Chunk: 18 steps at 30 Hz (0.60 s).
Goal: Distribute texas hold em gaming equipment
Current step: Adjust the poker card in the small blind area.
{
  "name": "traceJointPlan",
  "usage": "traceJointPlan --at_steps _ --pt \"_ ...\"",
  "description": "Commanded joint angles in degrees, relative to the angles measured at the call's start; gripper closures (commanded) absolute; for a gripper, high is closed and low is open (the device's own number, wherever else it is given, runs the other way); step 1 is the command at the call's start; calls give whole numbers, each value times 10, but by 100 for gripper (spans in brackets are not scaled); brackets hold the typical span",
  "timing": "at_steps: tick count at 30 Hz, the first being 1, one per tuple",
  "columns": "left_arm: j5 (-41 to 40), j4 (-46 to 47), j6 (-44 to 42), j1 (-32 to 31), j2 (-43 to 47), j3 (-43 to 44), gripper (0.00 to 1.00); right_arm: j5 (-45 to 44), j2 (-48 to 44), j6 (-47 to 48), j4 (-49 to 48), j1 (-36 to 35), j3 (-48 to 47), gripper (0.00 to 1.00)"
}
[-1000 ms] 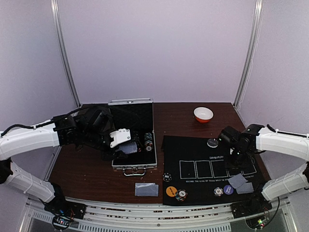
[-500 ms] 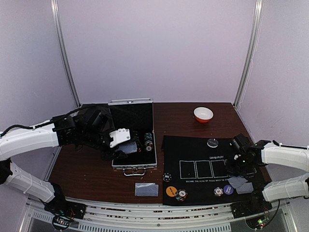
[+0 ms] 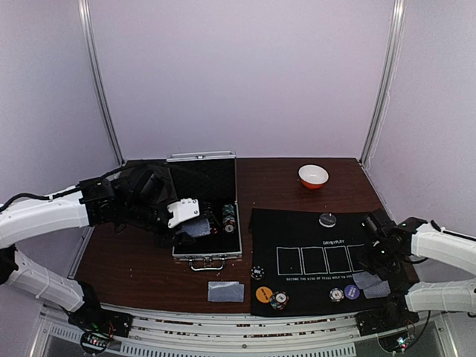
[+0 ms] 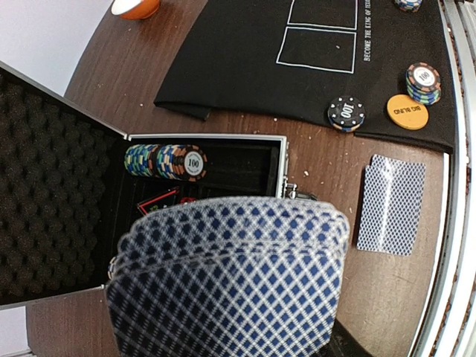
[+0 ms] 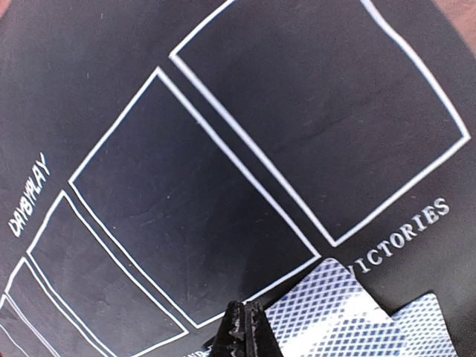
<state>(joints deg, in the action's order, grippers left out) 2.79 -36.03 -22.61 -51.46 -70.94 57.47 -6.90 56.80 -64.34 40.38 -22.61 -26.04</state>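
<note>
fanned cards (image 4: 230,282) cut off at bottom edge, bowl (image 4: 136,7) cropped at top, flat cards (image 5: 349,312) cut off below

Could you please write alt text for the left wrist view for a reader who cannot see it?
A fanned deck of blue-checked playing cards fills the foreground in front of an open case holding chip stacks; beyond, face-down cards lie beside a black mat.

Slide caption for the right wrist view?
Shut right claw over black mat with outlined boxes, beside two checkered-back cards.
</note>
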Motion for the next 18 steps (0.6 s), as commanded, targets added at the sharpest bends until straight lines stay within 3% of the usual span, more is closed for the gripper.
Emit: traceJointPlan --at_steps 1,7,11,18 --pt "4 27 -10 3 18 -5 47 -37 -35 -53 55 3 -17 100" --pt "4 28 -10 4 19 -5 47 -84 -75 -1 61 4 -55 100" --pt "4 28 -10 4 18 -5 47 6 -5 90 47 -4 -80 100" --pt "-1 24 -8 4 15 -4 47 72 85 47 -20 -121 -71 100"
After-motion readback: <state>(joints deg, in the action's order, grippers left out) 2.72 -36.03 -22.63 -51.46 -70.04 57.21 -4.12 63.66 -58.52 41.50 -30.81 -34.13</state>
